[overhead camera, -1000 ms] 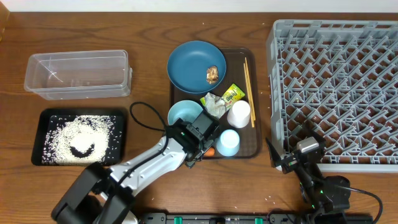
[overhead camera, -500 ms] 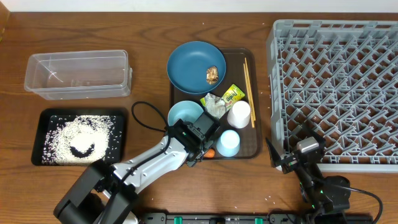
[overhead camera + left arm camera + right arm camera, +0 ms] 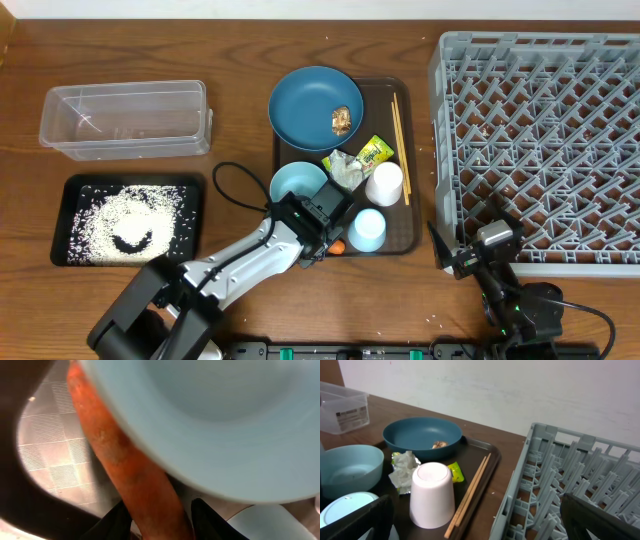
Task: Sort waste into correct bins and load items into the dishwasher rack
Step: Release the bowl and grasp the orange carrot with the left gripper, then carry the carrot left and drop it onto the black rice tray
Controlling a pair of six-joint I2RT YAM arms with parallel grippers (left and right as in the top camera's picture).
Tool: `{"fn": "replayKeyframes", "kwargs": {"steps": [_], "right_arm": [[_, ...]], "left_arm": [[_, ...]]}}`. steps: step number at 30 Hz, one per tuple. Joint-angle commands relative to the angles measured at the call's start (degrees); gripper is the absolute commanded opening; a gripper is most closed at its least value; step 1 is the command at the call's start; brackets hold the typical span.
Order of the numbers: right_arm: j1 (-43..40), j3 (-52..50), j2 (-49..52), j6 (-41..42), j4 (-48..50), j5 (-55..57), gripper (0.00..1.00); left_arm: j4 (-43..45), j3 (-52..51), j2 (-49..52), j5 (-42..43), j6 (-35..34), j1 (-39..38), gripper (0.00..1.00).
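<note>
An orange carrot (image 3: 135, 470) lies on the brown serving tray, half under the pale blue bowl (image 3: 225, 410). My left gripper (image 3: 160, 525) is shut on the carrot, one black finger against each side. In the overhead view the left gripper (image 3: 330, 243) is between the bowl (image 3: 297, 184) and the pale blue cup (image 3: 368, 229), and only the carrot's tip (image 3: 339, 245) shows. My right gripper (image 3: 475, 520) hangs open and empty beside the dishwasher rack (image 3: 560, 485). The dark blue plate (image 3: 316, 105) carries a brown food lump (image 3: 342, 119).
On the serving tray (image 3: 405, 240) are also crumpled paper (image 3: 346, 170), a green-yellow wrapper (image 3: 375, 152), a whitish cup (image 3: 384, 183) and chopsticks (image 3: 397, 120). At the left stand the clear tub (image 3: 125, 120) and the black tray (image 3: 70, 200) holding rice (image 3: 130, 220).
The left gripper's fingers have drawn in around the carrot. Neither arm nor any object has shifted noticeably.
</note>
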Motion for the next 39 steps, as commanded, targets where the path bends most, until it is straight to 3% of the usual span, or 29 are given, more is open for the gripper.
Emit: {"fn": "replayKeyframes", "kwargs": {"steps": [1, 2, 3, 16, 28, 35, 39], "right_arm": [[-0.3, -0.1, 0.0, -0.4, -0.2, -0.1, 0.99], [-0.3, -0.1, 0.0, -0.4, -0.2, -0.1, 0.99], [-0.3, -0.1, 0.0, -0.4, -0.2, -0.1, 0.99], [-0.3, -0.1, 0.0, -0.4, -0.2, -0.1, 0.99], [-0.3, -0.1, 0.0, -0.4, -0.2, -0.1, 0.99], [-0.3, -0.1, 0.0, -0.4, -0.2, -0.1, 0.99], [-0.3, -0.1, 0.0, -0.4, -0.2, -0.1, 0.99]], "left_arm": [[-1.3, -0.4, -2.1, -0.5, 1.7, -0.2, 0.23], [-1.6, -0.4, -2.6, -0.5, 2.2, -0.2, 0.11], [-1.8, -0.4, -3.3, -0.5, 2.6, -0.2, 0.09], [-4.0, -0.4, -10.3, -0.2, 2.8, -0.2, 0.08], [-11.6, -0.4, -27.4, -3.0, 3.0, 3.4, 0.08], [-22.4, -0.4, -38.0, -22.8, 3.0, 12.8, 0.08], [-24.1, -0.4, -41.5, -32.0, 5.0, 20.1, 0.08]]}}
